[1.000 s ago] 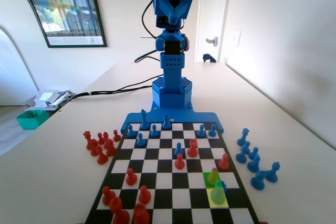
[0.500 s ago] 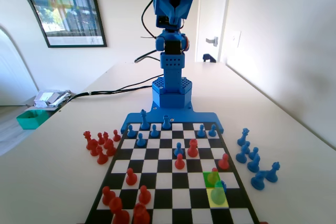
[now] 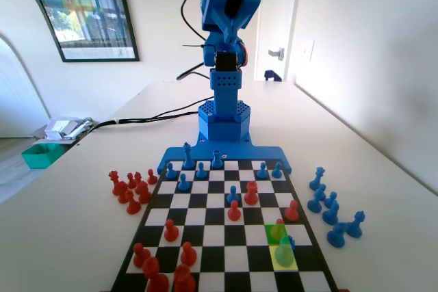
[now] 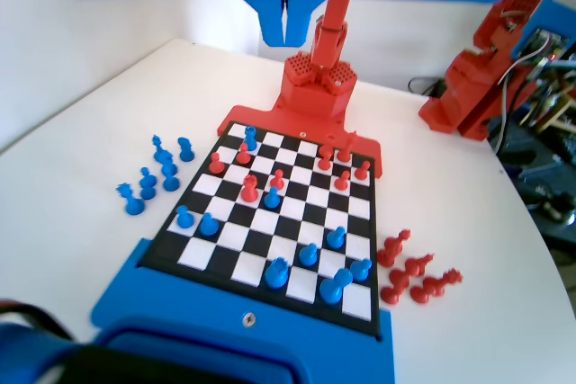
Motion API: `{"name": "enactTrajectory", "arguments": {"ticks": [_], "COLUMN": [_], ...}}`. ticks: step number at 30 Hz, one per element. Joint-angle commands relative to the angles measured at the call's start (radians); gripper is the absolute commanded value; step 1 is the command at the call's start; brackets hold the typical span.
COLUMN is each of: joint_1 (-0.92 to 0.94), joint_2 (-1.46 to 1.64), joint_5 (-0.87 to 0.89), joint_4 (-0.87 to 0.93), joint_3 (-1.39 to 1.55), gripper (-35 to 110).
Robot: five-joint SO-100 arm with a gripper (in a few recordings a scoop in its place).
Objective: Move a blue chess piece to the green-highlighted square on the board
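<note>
The board lies in front of the blue arm, which is folded up high above its base. On the green-highlighted square, near the board's right side in the fixed view, stands a red pawn. Just in front of it a blue chess piece stands on the yellow-tinted square. From the wrist the same blue pawn shows far below at the far left of the board. My gripper hangs high over the board, its jaws shut with nothing between them.
In the fixed view several captured red pieces lie left of the board, and several blue ones lie to its right. Blue pawns line the rows by the arm's base. Red pawns dot the near half. A green tray sits far left.
The arm's raised upper part has turned and shifted slightly to the right. No piece on the board has moved.
</note>
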Motion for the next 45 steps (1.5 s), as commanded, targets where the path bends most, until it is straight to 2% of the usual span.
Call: {"name": "enactTrajectory", "arguments": {"ticks": [1, 12, 30, 45], "joint_1": [-0.035, -0.046, -0.063, -0.137], "joint_2": [-0.097, -0.403, -0.904, -1.359], "joint_5": [0.009, 0.152, 0.433, 0.425], "joint_4": [0.044, 0.015, -0.21, -0.356], "joint_3": [-0.132, -0.224, -0.391, -0.589], "gripper": [1, 1, 1, 1]}}
